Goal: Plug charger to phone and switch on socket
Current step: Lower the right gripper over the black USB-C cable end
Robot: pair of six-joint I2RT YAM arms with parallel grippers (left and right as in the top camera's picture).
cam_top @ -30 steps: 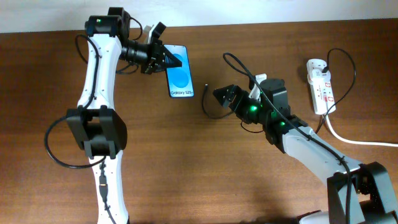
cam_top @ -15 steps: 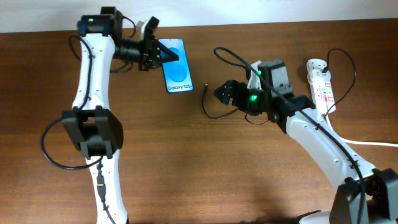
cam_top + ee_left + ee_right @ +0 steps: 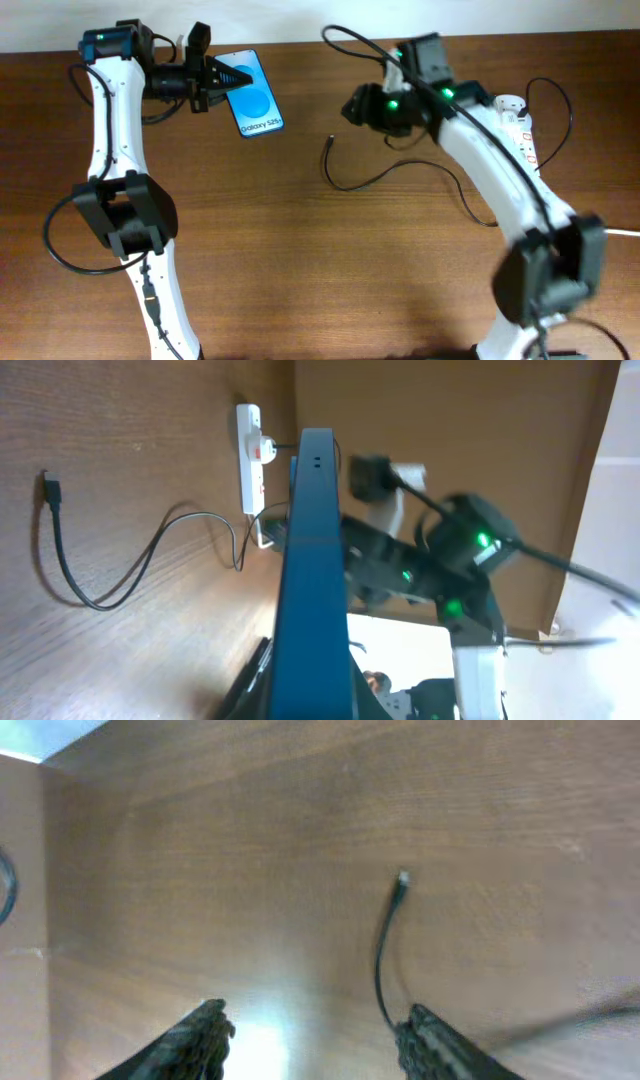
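My left gripper is shut on the left edge of the phone and holds it off the table at the back left, with its blue Galaxy screen facing up. In the left wrist view the phone shows edge-on. The charger cable lies curved on the table, its plug tip free. My right gripper is open and empty, raised above and behind the tip. In the right wrist view the tip lies ahead of the gripper, and the cable runs beside the right finger. The socket lies at the far right.
A thick white cord runs from the power strip off the right edge. The strip and the cable tip also show in the left wrist view. The table's back edge meets a pale wall.
My left gripper has carried the phone left and towards the back, off the table. My right arm has risen and swung back, away from the cable tip, which stays put.
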